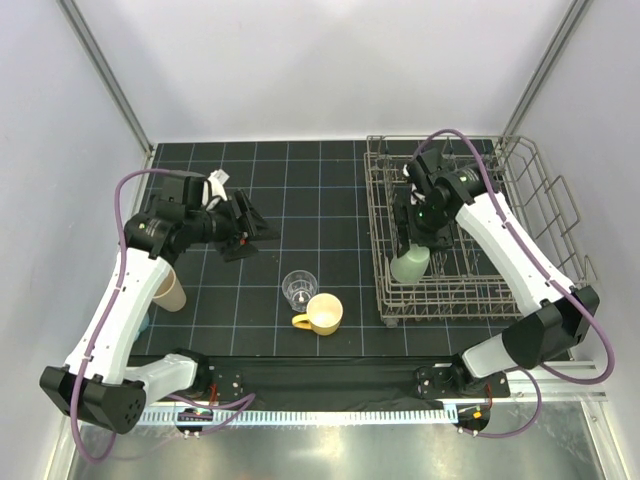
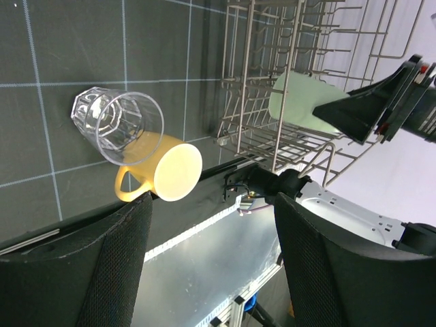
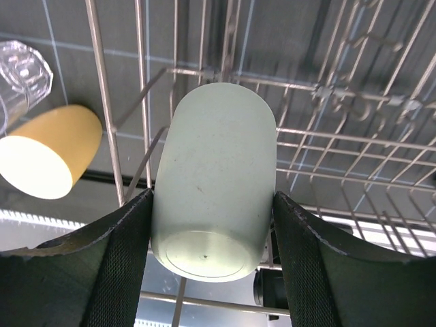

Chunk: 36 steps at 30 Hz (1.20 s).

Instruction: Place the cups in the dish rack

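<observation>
My right gripper point(image 1: 410, 250) is shut on the pale green cup point(image 1: 410, 266), held base-up and tilted inside the near left corner of the grey wire dish rack point(image 1: 560, 200). In the right wrist view the pads point(image 3: 122, 259) press both sides of the cup point(image 3: 214, 177). My left gripper point(image 1: 255, 232) is open and empty above the mat's left side. The clear glass point(image 1: 298, 287) stands on the mat, and the yellow mug point(image 1: 322, 313) stands beside it. The tan tumbler point(image 1: 168, 290) stands at the left. A light blue cup point(image 1: 147, 323) shows partly behind my left arm.
The black gridded mat point(image 1: 300, 190) covers the table. In the left wrist view the glass point(image 2: 116, 126) and mug point(image 2: 167, 170) lie left of the rack point(image 2: 272, 61). Upright tines fill the rack's inside point(image 3: 340, 136). A metal ledge point(image 1: 330, 445) runs along the near edge.
</observation>
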Motion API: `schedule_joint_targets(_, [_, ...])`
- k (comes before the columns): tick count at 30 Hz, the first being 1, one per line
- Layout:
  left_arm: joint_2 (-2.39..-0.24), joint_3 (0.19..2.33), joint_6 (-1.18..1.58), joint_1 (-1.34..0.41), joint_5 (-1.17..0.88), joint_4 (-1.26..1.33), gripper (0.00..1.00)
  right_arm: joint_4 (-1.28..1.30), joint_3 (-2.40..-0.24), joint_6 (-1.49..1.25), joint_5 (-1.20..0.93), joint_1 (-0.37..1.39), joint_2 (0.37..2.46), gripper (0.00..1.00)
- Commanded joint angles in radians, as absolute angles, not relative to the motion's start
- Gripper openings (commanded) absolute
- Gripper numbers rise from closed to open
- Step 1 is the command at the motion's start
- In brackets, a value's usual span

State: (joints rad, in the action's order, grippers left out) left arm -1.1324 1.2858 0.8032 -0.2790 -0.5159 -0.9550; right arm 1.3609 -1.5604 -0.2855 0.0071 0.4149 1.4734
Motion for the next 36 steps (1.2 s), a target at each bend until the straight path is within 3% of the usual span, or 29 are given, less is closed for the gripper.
schedule_joint_targets(1, [-1.134,1.285,0.788,-0.273,-0.517,-0.957,0.70,1.539,-1.533,-0.276,-0.038,0.413,1.398,0.04])
schedule_joint_targets(16, [-1.152,1.284,0.778,-0.273,-0.534,-0.968,0.70,1.514,-1.431,-0.264,-0.118,0.414,1.341,0.04])
schedule_joint_targets(36, [-1.158,1.292,0.739,-0.268,-0.528,-1.000,0.70,1.500,-1.367,-0.282,-0.072,0.414,1.358,0.04])
